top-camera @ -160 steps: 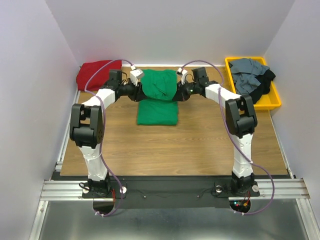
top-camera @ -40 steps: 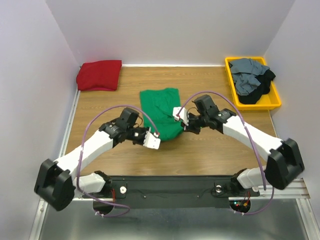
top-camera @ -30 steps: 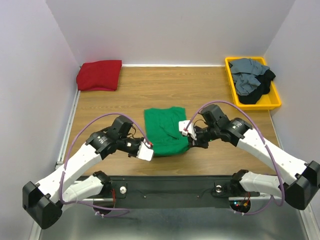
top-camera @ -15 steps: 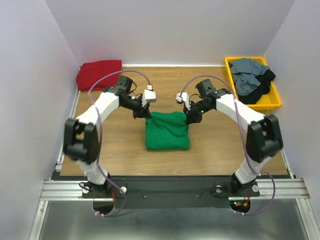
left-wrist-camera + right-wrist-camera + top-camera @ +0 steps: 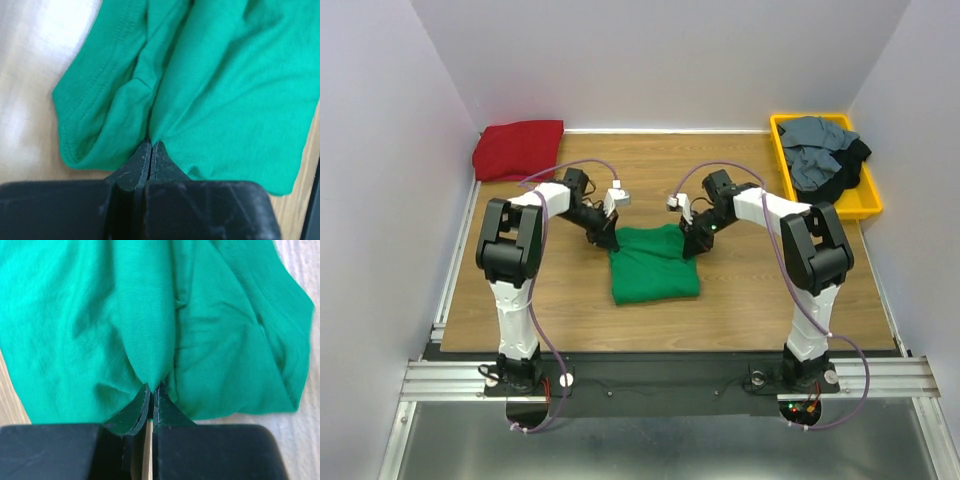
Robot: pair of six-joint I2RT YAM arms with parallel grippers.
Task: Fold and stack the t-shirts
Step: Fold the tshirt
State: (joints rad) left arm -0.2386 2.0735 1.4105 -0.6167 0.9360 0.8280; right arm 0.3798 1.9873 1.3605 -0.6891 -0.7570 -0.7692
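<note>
— Both of my grippers are down on the green t-shirt [image 5: 655,268], one at each far corner.

— Where does the shirt lie?

— Folded into a rough rectangle, flat on the wooden table [image 5: 560,300], about the middle, between my two arms. My left gripper [image 5: 611,238] meets its far left corner, my right gripper [image 5: 688,243] its far right corner.

— Are they holding it or only touching?

— Holding, as far as I can see. On my left wrist view the fingertips [image 5: 142,156] are pressed together with no gap. The cloth puckers into creases that run right down to where they meet. A stitched hem curves along the shirt's edge just beside them. The right wrist view is much the same: the fingertips [image 5: 162,405] are closed to a thin slit, and a tongue of green cloth is drawn in between their points.

— How much cloth is in each pinch?

— Only a small bit at the edge. How many layers, I can't tell from either view.

— And the other shirts?

— I see the dark red t-shirt [image 5: 518,150] lying folded in the far left corner of the table, well apart from the green one. The grey t-shirts [image 5: 812,150] are heaped loose in the yellow tray [image 5: 868,208] at the far right. A black t-shirt [image 5: 858,155] is in there with them, showing along the tray's right side.
</note>
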